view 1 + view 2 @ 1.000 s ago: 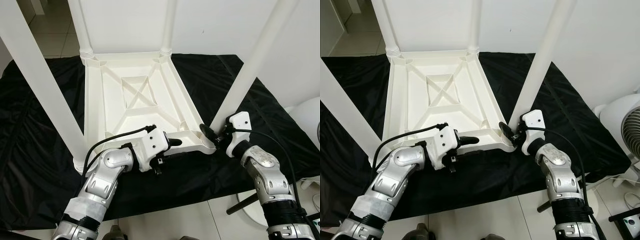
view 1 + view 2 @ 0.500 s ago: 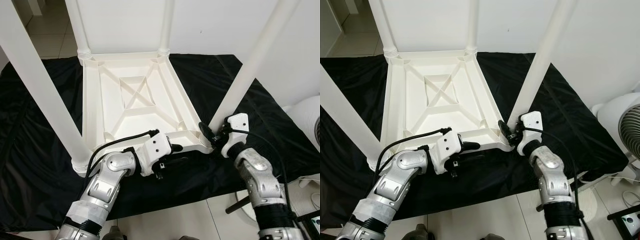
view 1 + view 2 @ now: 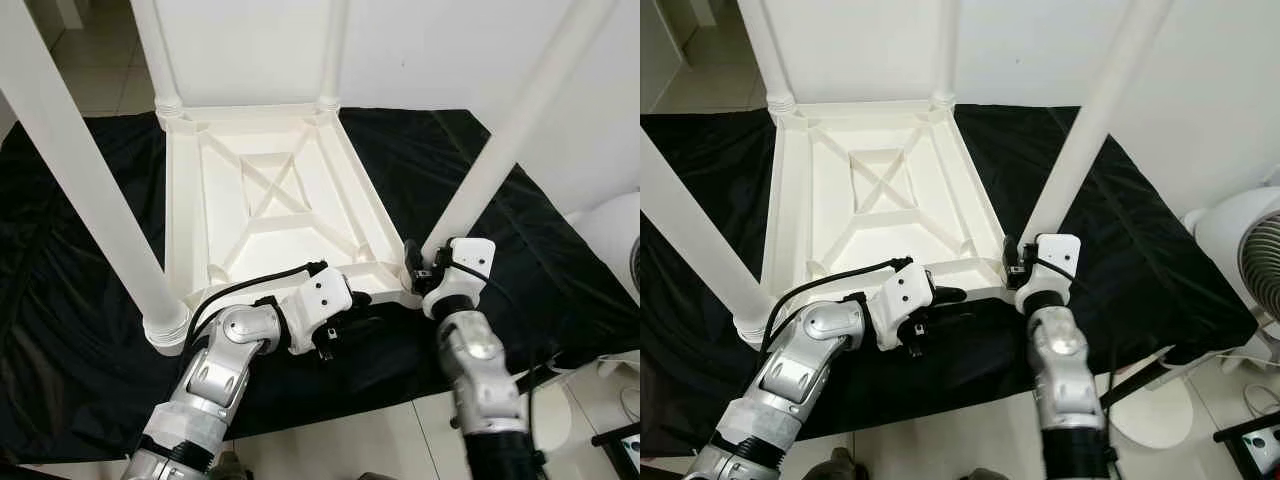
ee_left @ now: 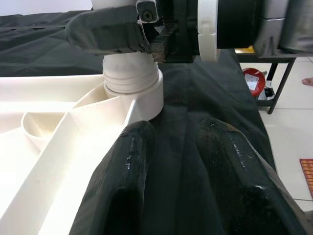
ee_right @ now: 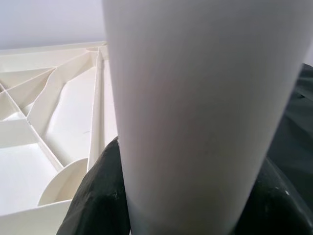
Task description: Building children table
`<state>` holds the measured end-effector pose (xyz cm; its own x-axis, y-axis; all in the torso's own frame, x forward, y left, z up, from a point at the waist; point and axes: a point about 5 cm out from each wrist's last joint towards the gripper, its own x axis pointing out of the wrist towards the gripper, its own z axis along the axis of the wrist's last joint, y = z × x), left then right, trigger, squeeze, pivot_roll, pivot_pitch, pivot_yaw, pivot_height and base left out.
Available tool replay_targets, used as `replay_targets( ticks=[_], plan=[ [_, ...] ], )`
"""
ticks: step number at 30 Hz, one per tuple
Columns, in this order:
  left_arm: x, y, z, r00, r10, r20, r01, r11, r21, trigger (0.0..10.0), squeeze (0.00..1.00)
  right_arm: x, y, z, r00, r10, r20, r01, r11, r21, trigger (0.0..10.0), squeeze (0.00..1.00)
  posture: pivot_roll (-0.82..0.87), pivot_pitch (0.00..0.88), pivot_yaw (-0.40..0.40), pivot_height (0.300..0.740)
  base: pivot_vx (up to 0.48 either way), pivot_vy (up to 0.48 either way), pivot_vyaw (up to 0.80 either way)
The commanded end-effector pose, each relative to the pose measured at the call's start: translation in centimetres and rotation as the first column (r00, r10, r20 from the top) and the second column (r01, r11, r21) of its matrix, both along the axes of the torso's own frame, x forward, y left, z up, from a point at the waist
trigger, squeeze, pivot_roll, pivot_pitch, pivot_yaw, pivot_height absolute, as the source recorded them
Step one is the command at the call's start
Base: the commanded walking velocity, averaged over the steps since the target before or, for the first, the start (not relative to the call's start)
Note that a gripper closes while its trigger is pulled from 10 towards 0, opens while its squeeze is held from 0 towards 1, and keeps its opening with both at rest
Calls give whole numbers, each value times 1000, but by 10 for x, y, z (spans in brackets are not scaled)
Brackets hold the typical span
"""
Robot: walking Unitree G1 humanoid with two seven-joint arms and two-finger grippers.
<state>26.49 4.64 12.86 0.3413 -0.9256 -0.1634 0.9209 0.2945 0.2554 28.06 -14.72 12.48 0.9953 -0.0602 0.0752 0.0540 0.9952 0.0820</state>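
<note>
Item: white moulded-plastic children's table top point(image 3: 270, 215), laid upside down on a black cloth sheet point(image 3: 560, 270) spread over a raised table above a pale tiled floor point(image 3: 350, 440). The ribbed underside with its crossed braces faces up. Four long white cylindrical plastic legs are seated at the corners and rise out of frame.

Leg in hand: the near right white leg point(image 3: 500, 150), standing in its ringed corner socket point(image 4: 133, 90) and tilted slightly away from the top.

Right gripper point(image 3: 418, 272): placed at the foot of that leg, just above the socket. The two black fingers point(image 5: 95, 196) are closed around the shaft, one on each side, so the leg is held between them.

Left gripper point(image 3: 362, 300): laid low along the near edge of the table top, beside the same corner. Its fingers point(image 4: 128, 161) are parted a little and nothing is held; the cloth is seen between them.

Step judged in hand: seating or tightening the near right leg.

Handling notes: the leg is best brought square to the socket before being pressed or turned home. The top is best steadied at the near edge by the left gripper, so that it is not dragged across the cloth.

Also present: a white fan point(image 3: 1240, 250) at the robot's right.
</note>
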Motion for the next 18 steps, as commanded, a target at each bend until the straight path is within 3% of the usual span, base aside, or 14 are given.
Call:
replay_targets(
  ticks=[1,6,13,14,15,18],
  plan=[
    [8,1,1,978,206,44,-204,978,-38,10000,0,-6,4,-14,996,-61,-72,63,997,33,10000,0,22,3,-59,740,0,0,0],
    [9,2,2,975,216,47,-214,976,-40,10000,0,-11,19,-13,991,-106,-76,111,992,62,10000,0,25,2,-66,740,0,0,0],
    [10,3,3,976,210,57,-208,977,-39,10000,0,-10,19,-10,992,-104,-66,108,993,55,10000,0,27,0,-69,740,0,0,0],
    [10,3,3,976,208,58,-206,978,-39,10000,0,-10,18,-10,992,-107,-62,110,992,54,10000,224,28,0,-68,740,0,0,0],
    [10,3,4,976,207,63,-204,978,-39,10000,0,-10,17,-8,995,-87,-44,89,994,62,10000,1000,30,0,-68,740,0,0,0],
    [10,3,4,976,206,66,-204,978,-39,10000,0,-11,17,-6,997,-74,-32,76,995,68,10000,1000,30,0,-68,740,0,0,0]
  ],
)
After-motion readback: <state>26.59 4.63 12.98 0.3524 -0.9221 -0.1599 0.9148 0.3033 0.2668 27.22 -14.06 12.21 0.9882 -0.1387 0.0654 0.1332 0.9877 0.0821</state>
